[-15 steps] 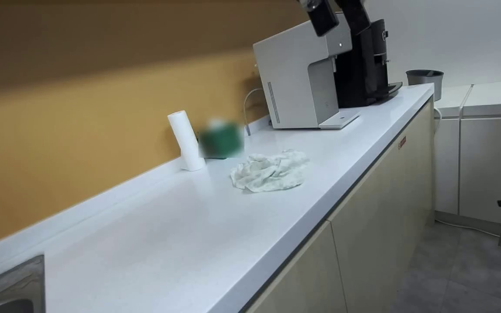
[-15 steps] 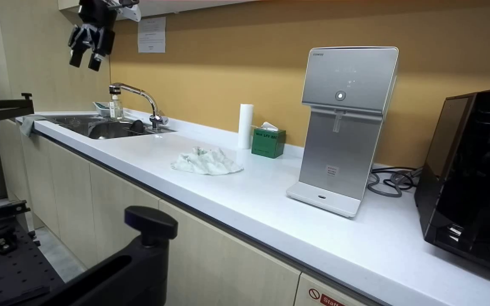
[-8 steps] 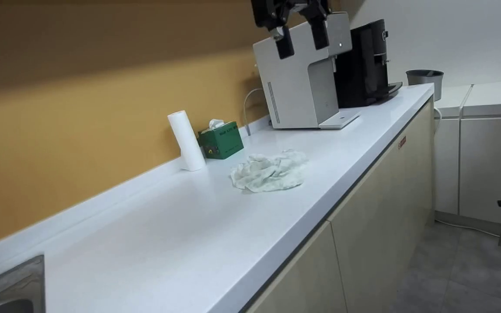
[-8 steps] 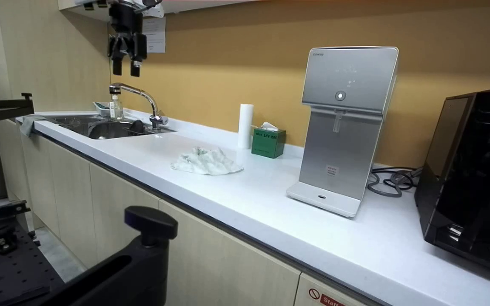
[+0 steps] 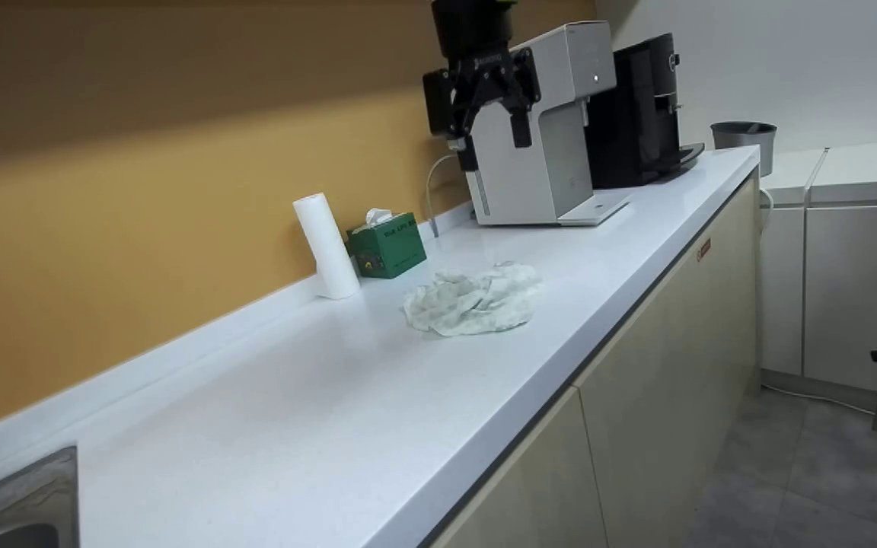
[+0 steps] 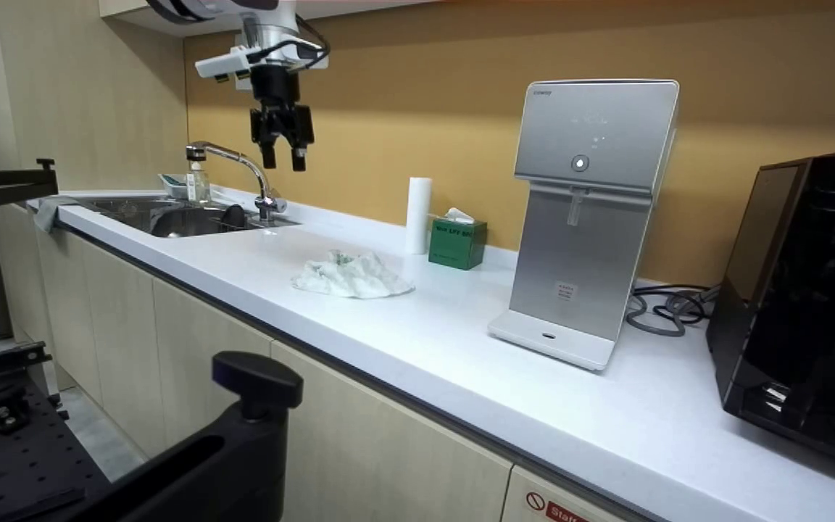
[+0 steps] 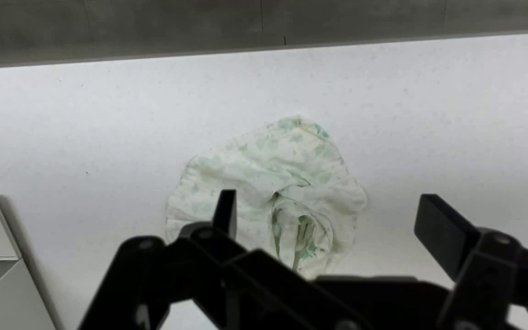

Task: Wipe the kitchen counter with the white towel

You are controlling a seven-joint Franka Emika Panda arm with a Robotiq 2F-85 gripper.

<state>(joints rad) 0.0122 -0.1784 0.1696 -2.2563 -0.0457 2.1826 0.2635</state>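
The white towel (image 5: 476,303) with pale green patches lies crumpled on the white kitchen counter (image 5: 294,434). It shows in both exterior views (image 6: 351,277). In the wrist view the towel (image 7: 264,169) has a raised fold near its middle, and its lower part is hidden behind the gripper. My gripper (image 5: 495,151) is open and empty, pointing down well above the counter. It also shows open in an exterior view (image 6: 283,164). In the wrist view the gripper's fingers (image 7: 330,213) stand wide apart, with the towel's fold below between them, nearer the left finger.
A paper roll (image 6: 418,216) and a green tissue box (image 6: 457,243) stand by the wall. A silver water dispenser (image 6: 584,239) stands beyond them, and a black machine (image 6: 802,290) past it. The sink (image 6: 178,217) and faucet (image 6: 243,163) are at the counter's far end.
My gripper has come down from high up, moving left in an exterior view and right in an exterior view, and now hangs more upright. The towel has not moved.
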